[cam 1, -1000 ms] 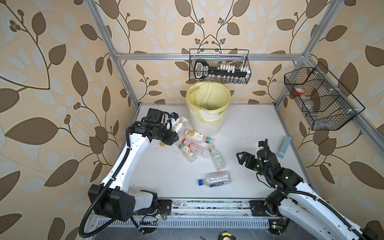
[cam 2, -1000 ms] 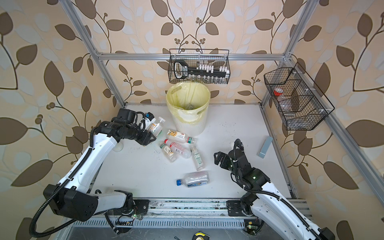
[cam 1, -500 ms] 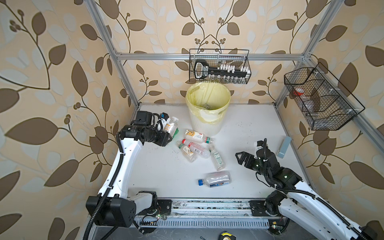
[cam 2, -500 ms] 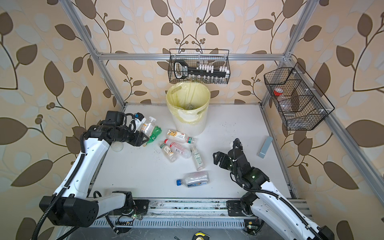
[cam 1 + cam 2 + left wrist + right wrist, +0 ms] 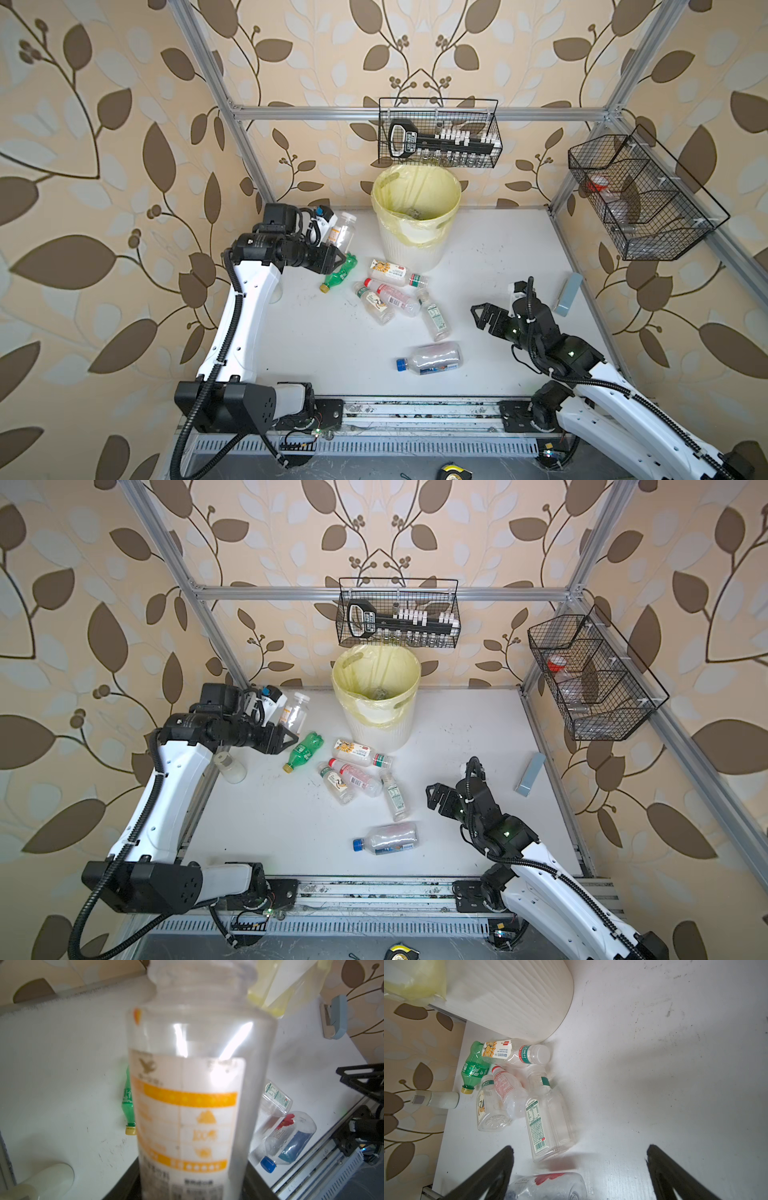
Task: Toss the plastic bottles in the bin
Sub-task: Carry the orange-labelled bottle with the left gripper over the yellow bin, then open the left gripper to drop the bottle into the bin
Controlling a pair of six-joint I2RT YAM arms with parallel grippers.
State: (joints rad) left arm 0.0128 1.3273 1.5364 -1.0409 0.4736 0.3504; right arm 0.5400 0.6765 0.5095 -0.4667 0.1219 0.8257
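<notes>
Left wrist view: left gripper [image 5: 332, 254] clamped on the base of a clear bottle with orange label [image 5: 191, 1105], cap end pointing away from the gripper, picture blurry. In both top views that bottle is held off the table [image 5: 291, 353], just left of the bin [image 5: 411, 253], beside it. Right gripper [image 5: 483, 319] jaws spread wide, empty, hovering right of the pile. On the table: green bottle [image 5: 338, 274] lying near the left gripper, four clear bottles [image 5: 390, 296] bunched in front of the bin, blue-capped bottle [image 5: 432, 359] alone nearer the front edge
</notes>
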